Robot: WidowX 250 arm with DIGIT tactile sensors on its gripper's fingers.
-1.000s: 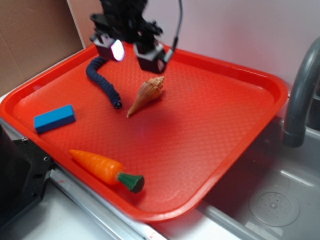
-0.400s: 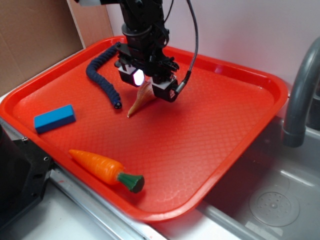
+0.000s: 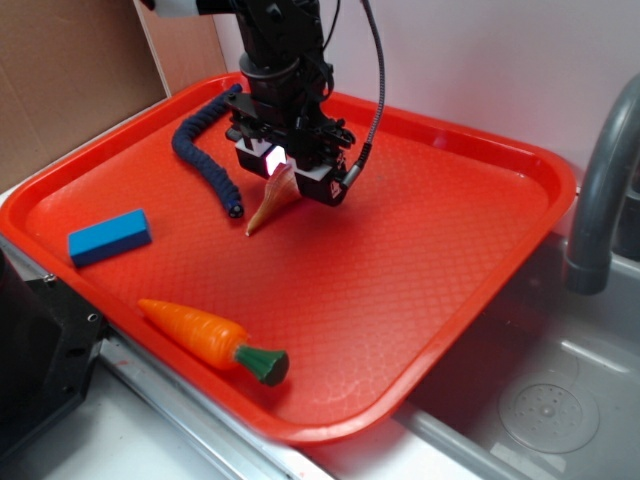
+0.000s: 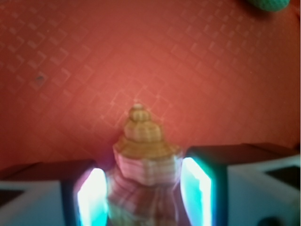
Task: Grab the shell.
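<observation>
- The claw [image 3: 285, 168] is hanging low over the rear left part of the red tray [image 3: 420, 260], its two fingers straddling the wide knobby end of the shell [image 3: 268, 203].
- In the wrist view the claw [image 4: 143, 190] is showing a lit pad on each side of the shell [image 4: 143, 155]; the right pad is sitting right against the shell, and so is the left one. The claw is pinching the shell; the view is blurred.
- In the exterior view the shell is lying on the tray floor, its pale point sticking out from under the claw toward the front left.
- Left to right across the tray: a blue block [image 3: 109, 237] is lying near the left rim, well apart from the shell.
- A dark blue ribbed cord-like toy [image 3: 203, 160] is curving from the rear rim down to an end just beside the shell's point, not touching it.
- An orange toy carrot [image 3: 210, 340] with a green top is lying near the front rim, well apart from the shell.
- A black cable [image 3: 378, 80] is running from the claw upward out of view.
- At the far right a grey faucet [image 3: 600, 190] is standing beside the tray, above a metal sink [image 3: 540, 400].
</observation>
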